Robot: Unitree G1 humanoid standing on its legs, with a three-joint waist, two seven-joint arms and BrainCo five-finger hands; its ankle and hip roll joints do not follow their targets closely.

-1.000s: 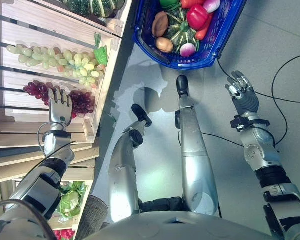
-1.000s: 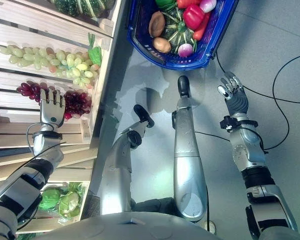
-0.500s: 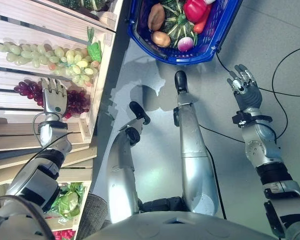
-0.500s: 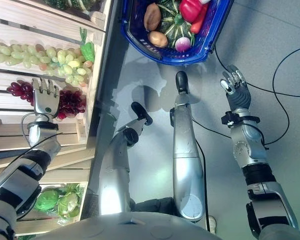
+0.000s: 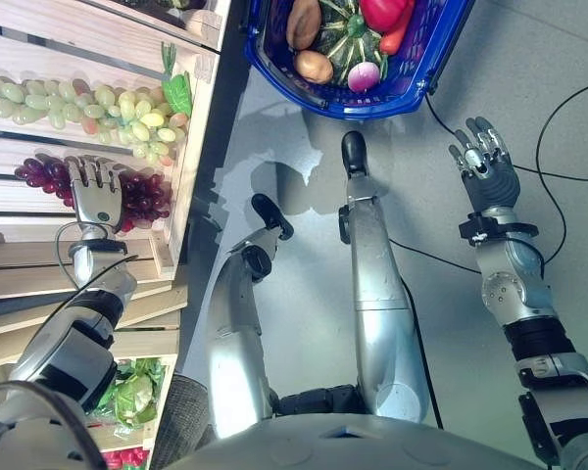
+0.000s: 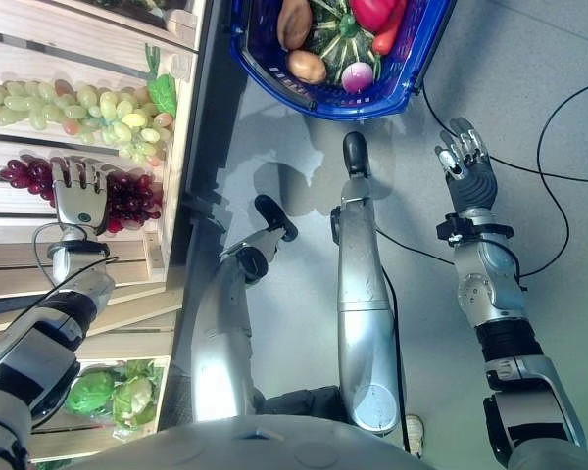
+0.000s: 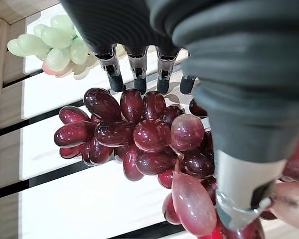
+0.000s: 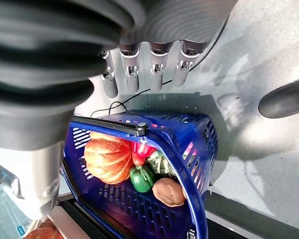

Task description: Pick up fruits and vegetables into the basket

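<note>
The blue basket (image 5: 426, 73) sits on the floor beyond the right hand (image 5: 488, 174), whose fingers are spread and hold nothing. The red grapes (image 7: 139, 137) lie on the wooden shelf (image 5: 39, 220) just under the left hand (image 5: 96, 196), its straight fingertips (image 7: 139, 82) reaching over them, green grapes (image 5: 88, 103) farther past.

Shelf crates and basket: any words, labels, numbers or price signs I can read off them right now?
None to read.
Wooden shelf crate with the red grapes and green grapes: no tag or sign.
Blue basket: no print visible.
Right wrist view, pale blue patch at a corner: too blurred to tell.
</note>
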